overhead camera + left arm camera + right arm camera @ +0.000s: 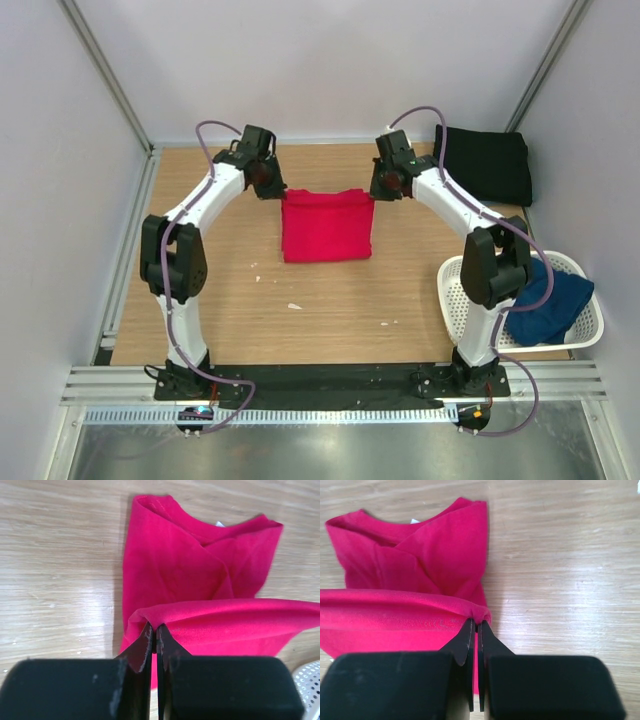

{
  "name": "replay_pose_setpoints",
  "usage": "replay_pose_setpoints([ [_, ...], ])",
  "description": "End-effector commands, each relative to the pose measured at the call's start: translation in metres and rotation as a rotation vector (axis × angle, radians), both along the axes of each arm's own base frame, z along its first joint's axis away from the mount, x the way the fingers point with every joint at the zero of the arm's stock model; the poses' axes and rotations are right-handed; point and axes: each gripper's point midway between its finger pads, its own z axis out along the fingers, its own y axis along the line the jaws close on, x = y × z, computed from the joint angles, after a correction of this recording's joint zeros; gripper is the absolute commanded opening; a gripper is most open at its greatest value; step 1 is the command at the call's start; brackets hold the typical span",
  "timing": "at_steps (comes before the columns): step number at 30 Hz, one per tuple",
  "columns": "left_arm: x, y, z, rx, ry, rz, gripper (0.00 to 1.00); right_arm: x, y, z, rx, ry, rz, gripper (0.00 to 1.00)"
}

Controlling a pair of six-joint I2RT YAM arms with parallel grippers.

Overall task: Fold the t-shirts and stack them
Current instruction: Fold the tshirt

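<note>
Step in hand: folding the red t-shirt (327,226), which lay mid-counter (330,320). Left claw (153,627) and right claw (475,624) each pinched a corner, the hem taut between them. Both arms were extended forward, wrists angled down. Next move, as judged: carry the edge toward the far side with both claws level, then release.

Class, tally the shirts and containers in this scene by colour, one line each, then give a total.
Bright red cloth t-shirt, mid-table: 1
Black cloth t-shirt, far right corner: 1
Dark navy blue cloth t-shirt, lying in the basket: 1
White perforated plastic basket, near right: 1
Total: 4
</note>
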Motion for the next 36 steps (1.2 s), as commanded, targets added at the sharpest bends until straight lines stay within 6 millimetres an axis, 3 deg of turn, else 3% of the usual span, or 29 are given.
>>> replay_pose_setpoints([
  [1,0.013,0.017,0.038,0.010,-0.085,0.031,0.00,0.012,-0.011,0.036,-0.023,-0.068,0.000,0.01],
  [4,0.018,0.017,0.038,0.003,-0.084,0.034,0.00,0.018,-0.008,0.031,-0.029,-0.056,0.011,0.01],
  [9,0.034,0.019,0.011,0.002,-0.051,0.049,0.00,0.037,-0.010,0.022,-0.058,-0.073,0.008,0.01],
  [10,0.038,0.021,0.006,-0.004,-0.042,0.054,0.00,0.043,-0.010,0.013,-0.062,-0.066,0.006,0.01],
  [12,0.051,0.024,-0.008,-0.005,-0.038,0.072,0.00,0.057,-0.007,0.010,-0.053,-0.094,0.012,0.01],
  [13,0.055,0.026,-0.015,-0.005,-0.032,0.081,0.00,0.062,-0.006,-0.004,-0.053,-0.075,0.016,0.01],
  [14,0.065,0.027,-0.010,-0.015,-0.050,0.087,0.00,0.068,-0.005,-0.008,-0.046,-0.074,0.019,0.01],
  [15,0.071,0.031,-0.024,-0.014,-0.029,0.099,0.01,0.078,-0.002,-0.005,-0.032,-0.102,0.016,0.01],
  [17,0.090,0.034,-0.016,-0.025,-0.070,0.111,0.04,0.093,-0.002,-0.019,-0.021,-0.104,0.005,0.01],
  [18,0.098,0.037,-0.024,-0.025,-0.062,0.113,0.20,0.105,0.001,-0.012,-0.001,-0.134,-0.002,0.04],
  [19,0.102,0.037,-0.022,-0.032,-0.067,0.108,0.34,0.111,0.003,-0.011,0.016,-0.145,-0.001,0.13],
  [20,0.103,0.037,-0.022,-0.038,-0.056,0.096,0.47,0.116,0.004,-0.014,0.034,-0.143,0.006,0.34],
  [21,0.114,0.039,0.000,-0.036,-0.106,0.090,0.58,0.123,0.008,0.000,0.051,-0.173,0.023,0.42],
  [22,0.115,0.040,0.001,-0.021,-0.104,0.085,0.62,0.123,0.016,0.006,0.080,-0.171,0.066,0.53],
  [24,0.112,0.047,0.018,0.015,-0.122,0.077,0.83,0.121,0.019,0.026,0.078,-0.193,0.119,0.71],
  [25,0.108,0.049,0.041,0.018,-0.157,0.070,0.83,0.119,0.021,0.034,0.087,-0.206,0.137,0.73],
  [26,0.102,0.049,0.049,0.014,-0.160,0.069,0.83,0.116,0.022,0.039,0.093,-0.211,0.147,0.74],
  [27,0.097,0.047,0.064,-0.012,-0.185,0.060,0.83,0.108,0.022,0.052,0.106,-0.231,0.157,0.74],
  [28,0.078,0.040,0.044,-0.054,-0.123,0.047,0.83,0.104,0.024,0.056,0.120,-0.241,0.158,0.74],
  [29,0.078,0.034,0.086,-0.106,-0.241,0.040,0.82,0.098,0.028,0.059,0.149,-0.246,0.177,0.73],
  [30,0.069,0.027,0.087,-0.135,-0.248,0.037,0.76,0.091,0.028,0.065,0.173,-0.272,0.181,0.63],
  [32,0.054,0.010,0.092,-0.246,-0.283,0.020,0.58,0.082,0.035,0.066,0.231,-0.281,0.196,0.46],
  [33,0.051,0.001,0.092,-0.282,-0.288,0.007,0.35,0.079,0.041,0.059,0.265,-0.292,0.222,0.38],
  [34,0.048,-0.008,0.091,-0.323,-0.285,-0.010,0.25,0.077,0.043,0.057,0.280,-0.298,0.232,0.26],
  [36,0.051,-0.020,0.075,-0.353,-0.259,0.005,0.03,0.077,0.047,0.045,0.296,-0.284,0.240,0.17],
])
